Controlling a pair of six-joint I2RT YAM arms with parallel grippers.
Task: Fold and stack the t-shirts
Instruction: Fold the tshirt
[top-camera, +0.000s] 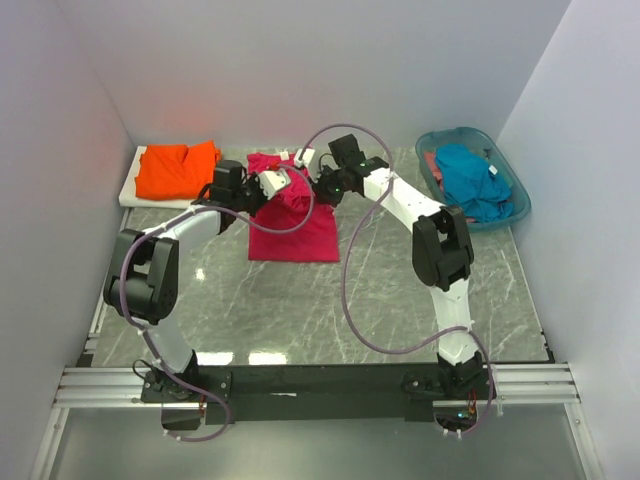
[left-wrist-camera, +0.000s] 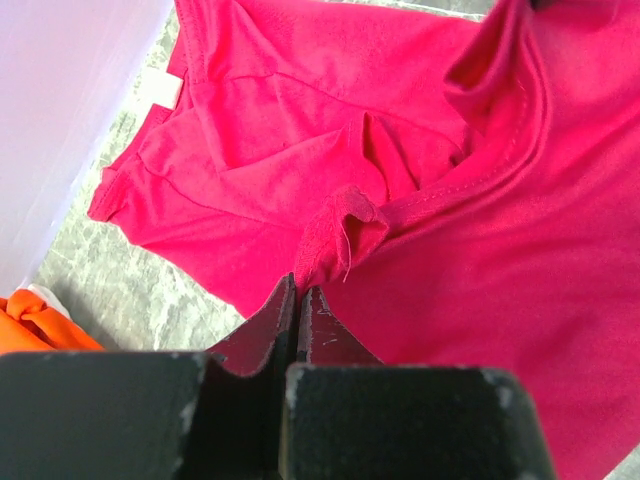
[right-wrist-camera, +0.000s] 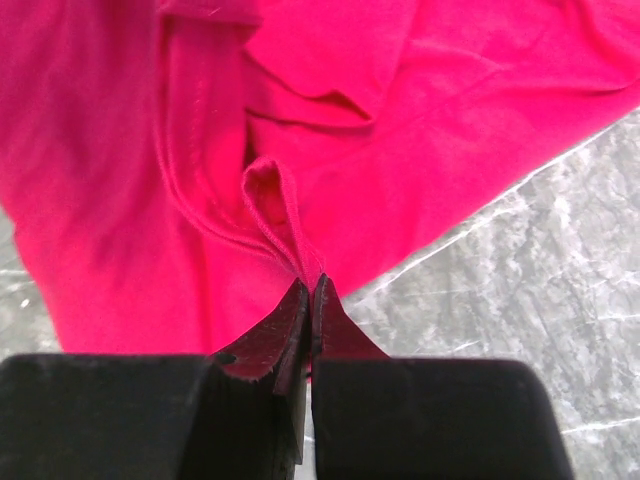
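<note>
Grey marbled table (top-camera: 400, 300) is carrying everything. Across its far middle the magenta-red t-shirt (top-camera: 295, 235) is lying partly spread, its upper part bunching up where both my claws are gripping it. Far right, the teal basket (top-camera: 522, 208) is holding the teal-blue t-shirt (top-camera: 468, 178). Far left, the orange t-shirt (top-camera: 175, 168) is sitting on a white board (top-camera: 129, 188). My left claw (left-wrist-camera: 297, 292) is pinching shut on a folded seam of the magenta-red cloth, which is rising straight from my fingertips. My right claw (right-wrist-camera: 308, 290) is likewise clamping a thin ridge of the same shirt, with marble showing just beside it. The white neck label (left-wrist-camera: 160, 92) is showing near the shirt's far edge.
</note>
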